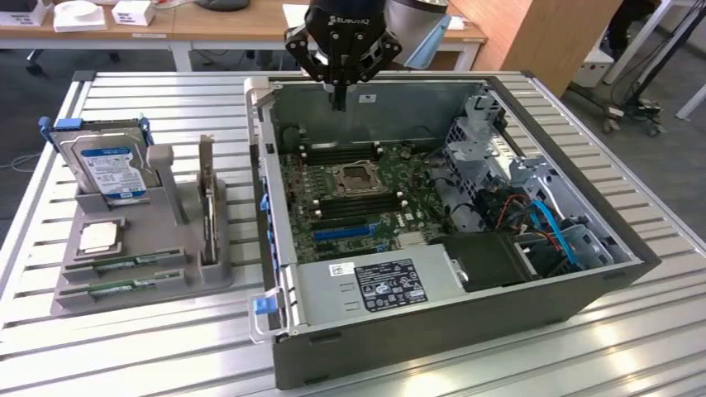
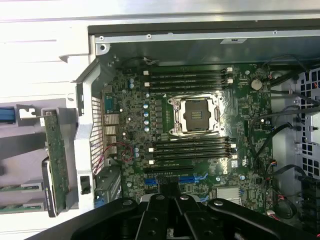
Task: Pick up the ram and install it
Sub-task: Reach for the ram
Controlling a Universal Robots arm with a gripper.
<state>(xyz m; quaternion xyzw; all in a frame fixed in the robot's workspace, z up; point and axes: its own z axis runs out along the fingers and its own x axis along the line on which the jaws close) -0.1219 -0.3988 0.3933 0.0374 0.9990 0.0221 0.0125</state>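
Observation:
Two ram sticks (image 1: 124, 265), thin green boards, lie flat in the front slots of a grey holder (image 1: 165, 285) at the exterior view's left, beside the open computer case. Their green edges (image 2: 19, 188) also show in the wrist view. My gripper (image 1: 340, 104) hangs over the back of the case, above the motherboard (image 1: 347, 194), far from the ram. Its fingers are shut with nothing between them. In the wrist view the shut gripper (image 2: 170, 189) points down at the board near the black memory slots (image 2: 192, 150) beside the CPU socket (image 2: 195, 115).
The holder also carries an upright silver hard drive (image 1: 111, 169) and a dark expansion card (image 1: 207, 198). Inside the case are a power supply (image 1: 375, 285), drive cages (image 1: 491, 145) and blue cables (image 1: 551, 227). Case walls (image 1: 264, 165) surround the motherboard. The slatted metal table (image 1: 617, 331) extends all around.

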